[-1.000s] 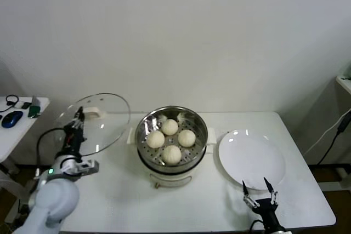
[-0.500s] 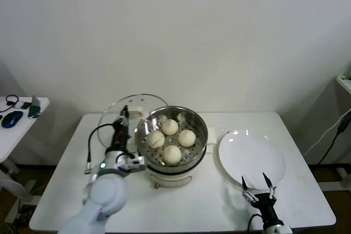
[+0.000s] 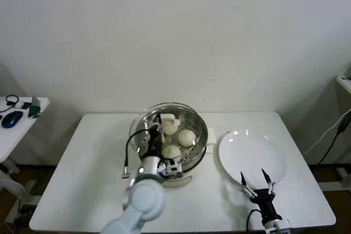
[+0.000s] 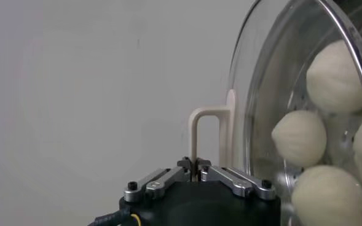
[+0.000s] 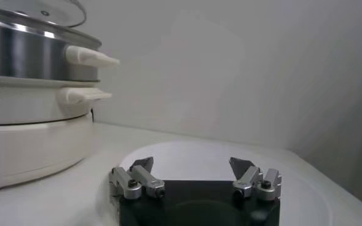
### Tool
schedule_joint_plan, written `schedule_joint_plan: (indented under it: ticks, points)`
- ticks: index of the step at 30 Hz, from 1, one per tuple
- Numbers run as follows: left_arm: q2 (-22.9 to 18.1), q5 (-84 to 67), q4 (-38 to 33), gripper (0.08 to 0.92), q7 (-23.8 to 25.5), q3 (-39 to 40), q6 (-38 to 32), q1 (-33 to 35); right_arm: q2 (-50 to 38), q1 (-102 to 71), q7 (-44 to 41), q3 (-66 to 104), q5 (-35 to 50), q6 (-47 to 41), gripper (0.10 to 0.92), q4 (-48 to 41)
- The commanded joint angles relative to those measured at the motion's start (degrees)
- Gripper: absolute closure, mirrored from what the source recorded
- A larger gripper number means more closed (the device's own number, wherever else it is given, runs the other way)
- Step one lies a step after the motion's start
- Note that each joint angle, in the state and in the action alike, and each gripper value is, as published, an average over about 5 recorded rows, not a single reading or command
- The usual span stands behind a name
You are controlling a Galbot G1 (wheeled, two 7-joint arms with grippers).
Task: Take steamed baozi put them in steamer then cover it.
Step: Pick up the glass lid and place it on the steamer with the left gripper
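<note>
Holding the cover (image 3: pixel 164 127) by its handle, pinched over the steamer (image 3: pixel 189 152) with baozi (image 3: pixel 187 137) inside, the left tool (image 3: pixel 156 130) next lowers it level; right tool (image 3: pixel 256 187) idles spread.

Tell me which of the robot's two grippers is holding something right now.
The left gripper, over the steamer: its fingers are shut on the cover's cream handle. The right gripper, by the white plate, is open and empty.

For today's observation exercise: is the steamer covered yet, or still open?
Not fully: the cover hangs over the steamer, clamped by the left gripper.
</note>
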Motion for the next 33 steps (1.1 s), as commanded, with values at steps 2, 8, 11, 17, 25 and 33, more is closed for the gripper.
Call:
schedule_joint_plan:
  ticks: [2, 8, 11, 17, 25, 33]
  points:
    - [-7.05, 8.44, 2.39, 0.861, 1.26, 3.88, 0.46, 0.23, -0.12, 0.43, 0.13, -0.50, 0.23, -0.10, 0.203, -0.28]
    - [-7.33, 10.26, 3.54, 0.861, 0.42, 3.72, -0.29, 0.81, -0.22, 0.28, 0.18, -0.28, 0.28, 0.17, 0.203, -0.23]
    - [-6.52, 10.68, 4.15, 0.861, 0.29, 3.22, -0.64, 0.91, -0.23, 0.17, 0.22, 0.00, 0.31, 0.38, 0.203, -0.14]
    - [-5.53, 10.92, 5.40, 0.861, 0.00, 2.17, -1.08, 0.57, -0.10, -0.33, 0.30, 0.20, 0.25, 0.90, 0.203, -0.09]
    - [-5.33, 10.57, 6.38, 0.861, -0.17, 1.60, -1.05, 0.85, -0.08, -1.19, 0.17, 0.39, 0.17, 1.52, 0.203, 0.06]
    - [-5.53, 8.81, 7.17, 0.861, -0.99, 1.27, -0.59, 0.51, -0.14, -1.49, -0.01, 0.43, 0.05, 1.77, 0.203, 0.29]
